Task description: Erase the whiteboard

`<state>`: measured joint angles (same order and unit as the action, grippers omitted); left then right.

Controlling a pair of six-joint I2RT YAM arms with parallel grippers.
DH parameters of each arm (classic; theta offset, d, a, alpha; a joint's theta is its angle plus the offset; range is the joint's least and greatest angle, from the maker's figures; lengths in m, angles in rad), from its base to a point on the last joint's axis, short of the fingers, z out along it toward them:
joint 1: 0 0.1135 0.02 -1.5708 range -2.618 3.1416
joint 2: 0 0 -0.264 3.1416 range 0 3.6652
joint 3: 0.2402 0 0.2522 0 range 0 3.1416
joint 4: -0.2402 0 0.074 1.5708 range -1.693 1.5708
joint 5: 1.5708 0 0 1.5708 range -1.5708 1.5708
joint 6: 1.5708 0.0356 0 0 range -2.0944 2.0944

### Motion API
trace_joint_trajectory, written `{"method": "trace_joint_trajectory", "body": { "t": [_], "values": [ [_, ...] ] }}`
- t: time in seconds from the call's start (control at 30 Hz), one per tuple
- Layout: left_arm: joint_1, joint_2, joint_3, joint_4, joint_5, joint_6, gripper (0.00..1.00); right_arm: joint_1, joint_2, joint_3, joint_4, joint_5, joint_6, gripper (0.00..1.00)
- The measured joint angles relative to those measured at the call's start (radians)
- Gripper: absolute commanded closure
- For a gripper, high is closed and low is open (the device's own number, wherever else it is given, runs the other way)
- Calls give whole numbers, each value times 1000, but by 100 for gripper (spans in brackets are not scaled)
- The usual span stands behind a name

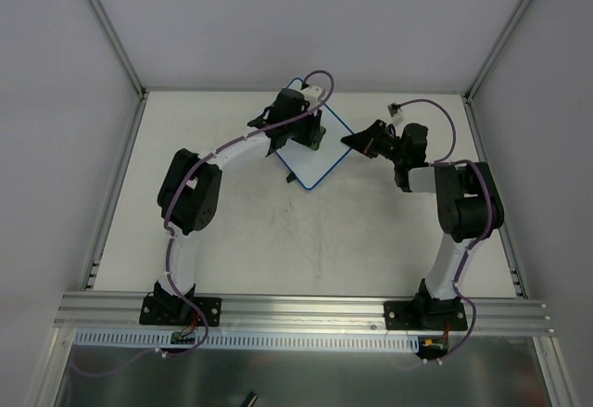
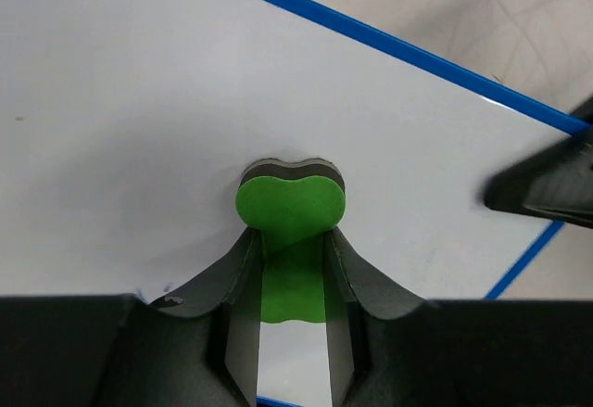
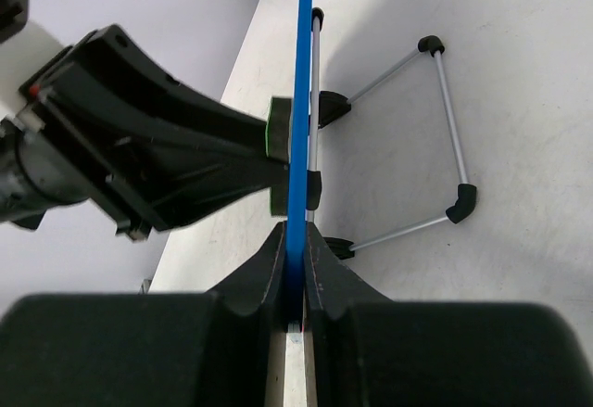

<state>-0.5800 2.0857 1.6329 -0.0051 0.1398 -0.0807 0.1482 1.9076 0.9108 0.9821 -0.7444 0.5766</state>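
Note:
The whiteboard (image 1: 321, 161), white with a thin blue frame, stands tilted at the back middle of the table. My left gripper (image 1: 311, 134) is shut on the green eraser (image 2: 290, 203) and presses its dark felt side against the board face (image 2: 139, 101), which looks nearly clean. My right gripper (image 1: 355, 140) is shut on the board's blue right edge (image 3: 302, 73). In the right wrist view my right gripper (image 3: 295, 233) clamps the frame edge-on, and the eraser (image 3: 276, 127) touches the board from the left.
A wire stand with black-capped legs (image 3: 448, 120) props the board from behind. My right gripper's dark finger (image 2: 547, 184) juts over the board's corner. An aluminium rail (image 1: 306, 310) runs along the near edge, and enclosure walls surround the table (image 1: 232, 240).

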Motion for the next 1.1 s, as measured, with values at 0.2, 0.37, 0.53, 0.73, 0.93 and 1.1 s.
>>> {"method": "trace_joint_trajectory", "body": {
  "t": [0.2,0.37,0.53,0.73,0.93,1.1],
  "values": [
    [81,21,7,-1,31,-90,100,0,1,0,8,-4,2,100],
    [123,13,-43,3,0,-167,100,0,3,0,10,-5,6,100],
    [124,15,-36,-12,-15,-200,100,0,5,0,15,-6,8,100],
    [146,33,-3,-54,3,-246,100,0,21,6,35,-12,21,100],
    [180,35,-21,-58,13,-296,100,-2,32,10,55,-21,27,100],
    [214,35,-52,-68,11,-326,100,-2,33,10,62,-23,29,100]
  ]
}}
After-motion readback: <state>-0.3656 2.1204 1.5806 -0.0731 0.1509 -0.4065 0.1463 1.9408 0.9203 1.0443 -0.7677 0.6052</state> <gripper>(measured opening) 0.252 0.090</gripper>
